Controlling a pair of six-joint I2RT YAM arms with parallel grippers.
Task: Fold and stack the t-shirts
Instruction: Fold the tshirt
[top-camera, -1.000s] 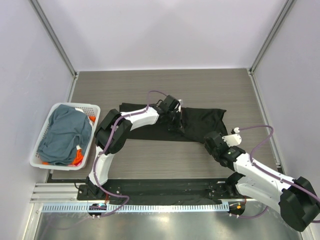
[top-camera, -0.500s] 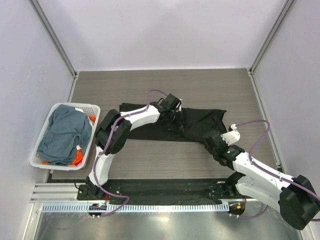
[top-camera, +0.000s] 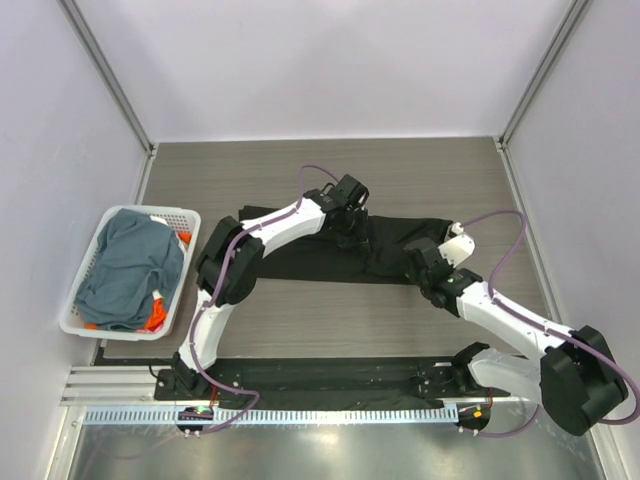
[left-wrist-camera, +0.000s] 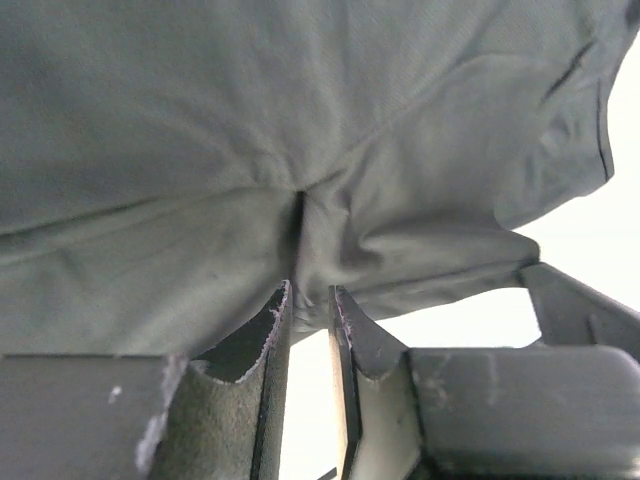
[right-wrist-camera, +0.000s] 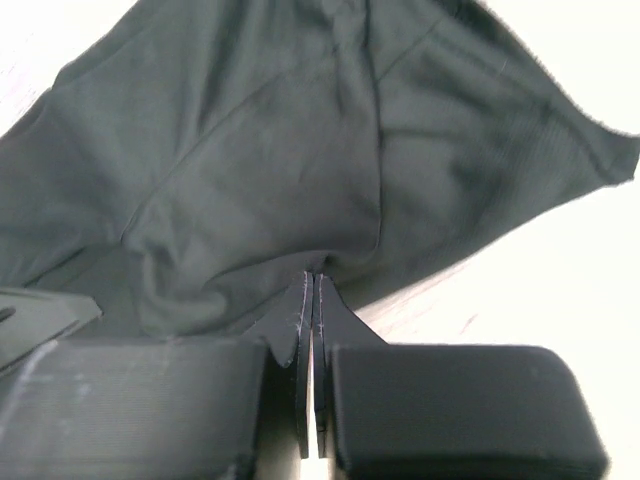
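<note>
Left jaws parted and empty, right jaws nipping a fold of black t-shirt (top-camera: 385, 250)

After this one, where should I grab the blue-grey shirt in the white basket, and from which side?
Best bet: pinch a raised fold atop the slate blue-grey cloth t-shirt, coming straight down: the white lattice-sided plastic basket walls it in all round, and it lies heaped and crumpled with no flat hem showing.

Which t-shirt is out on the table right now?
The black t-shirt, lying on the table and pinched by the right end effector. The blue-grey t-shirt and orange t-shirt lie bundled in the white basket.
</note>
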